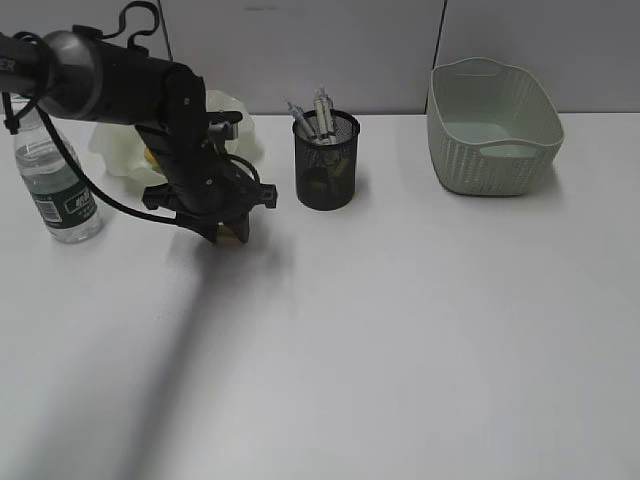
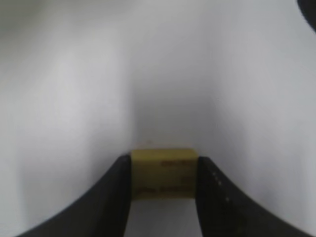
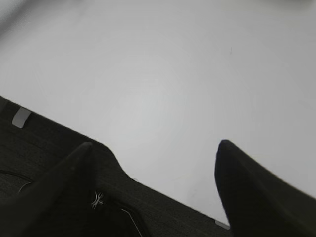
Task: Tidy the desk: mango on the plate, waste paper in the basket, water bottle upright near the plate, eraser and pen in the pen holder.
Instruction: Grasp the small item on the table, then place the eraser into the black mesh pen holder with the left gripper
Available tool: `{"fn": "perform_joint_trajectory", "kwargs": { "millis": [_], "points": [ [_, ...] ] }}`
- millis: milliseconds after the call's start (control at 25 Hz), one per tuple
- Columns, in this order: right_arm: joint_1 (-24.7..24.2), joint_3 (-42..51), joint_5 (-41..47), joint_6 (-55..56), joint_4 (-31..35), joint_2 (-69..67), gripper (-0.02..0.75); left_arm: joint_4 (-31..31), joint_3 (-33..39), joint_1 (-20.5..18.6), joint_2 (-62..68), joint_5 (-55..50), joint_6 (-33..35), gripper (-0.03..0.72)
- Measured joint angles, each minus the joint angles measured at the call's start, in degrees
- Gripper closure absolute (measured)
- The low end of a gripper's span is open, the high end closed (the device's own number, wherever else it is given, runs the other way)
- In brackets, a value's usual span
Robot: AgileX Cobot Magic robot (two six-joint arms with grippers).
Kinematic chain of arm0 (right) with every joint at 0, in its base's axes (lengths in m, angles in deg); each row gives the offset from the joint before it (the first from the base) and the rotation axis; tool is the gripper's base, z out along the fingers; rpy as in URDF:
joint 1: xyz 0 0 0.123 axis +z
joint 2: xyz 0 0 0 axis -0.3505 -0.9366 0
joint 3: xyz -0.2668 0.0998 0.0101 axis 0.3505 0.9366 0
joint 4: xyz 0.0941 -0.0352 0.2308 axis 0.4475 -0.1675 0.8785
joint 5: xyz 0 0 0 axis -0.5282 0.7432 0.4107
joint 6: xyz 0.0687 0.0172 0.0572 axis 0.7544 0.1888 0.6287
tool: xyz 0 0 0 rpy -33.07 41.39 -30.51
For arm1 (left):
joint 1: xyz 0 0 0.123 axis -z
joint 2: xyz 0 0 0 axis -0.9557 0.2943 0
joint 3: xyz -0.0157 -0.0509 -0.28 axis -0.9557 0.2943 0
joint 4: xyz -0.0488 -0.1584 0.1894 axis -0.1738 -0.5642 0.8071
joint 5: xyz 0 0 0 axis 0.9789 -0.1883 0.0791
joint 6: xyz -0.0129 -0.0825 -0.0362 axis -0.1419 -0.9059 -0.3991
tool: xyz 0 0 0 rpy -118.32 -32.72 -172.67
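Fingers (image 2: 116, 197) of the left gripper (image 2: 164, 190) press against both sides of a small yellow-tan eraser (image 2: 164, 174), which sits on the white desk (image 2: 163, 74). From the exterior view, this gripper (image 1: 228, 232) reaches down to the desk just left of the black mesh pen holder (image 1: 326, 160), with the eraser (image 1: 233, 238) showing between the tips. At least 2 pens (image 1: 322, 107) stand in the holder. Behind the arm lies the pale ruffled plate (image 1: 232, 112), mostly hidden, with a sliver of yellow mango (image 1: 150, 156) visible. At far left stands the water bottle (image 1: 55, 185), upright. At far right sits the pale green basket (image 1: 492, 128); no paper is visible in the part of its inside that shows. The right gripper (image 3: 158, 168) hangs over bare desk at its near edge, fingers (image 3: 247, 192) spread wide with nothing between them.
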Motion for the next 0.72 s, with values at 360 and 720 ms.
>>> {"fn": "perform_joint_trajectory", "kwargs": {
  "millis": [360,720],
  "points": [
    [0.0,0.0,0.0,0.0,0.0,0.0,0.153,0.0,-0.13,0.05,-0.25,-2.38,-0.79,0.374],
    [0.0,0.0,0.0,0.0,0.0,0.0,0.153,0.57,-0.08,0.05,-8.5,-4.59,-0.79,0.379]
  ]
}}
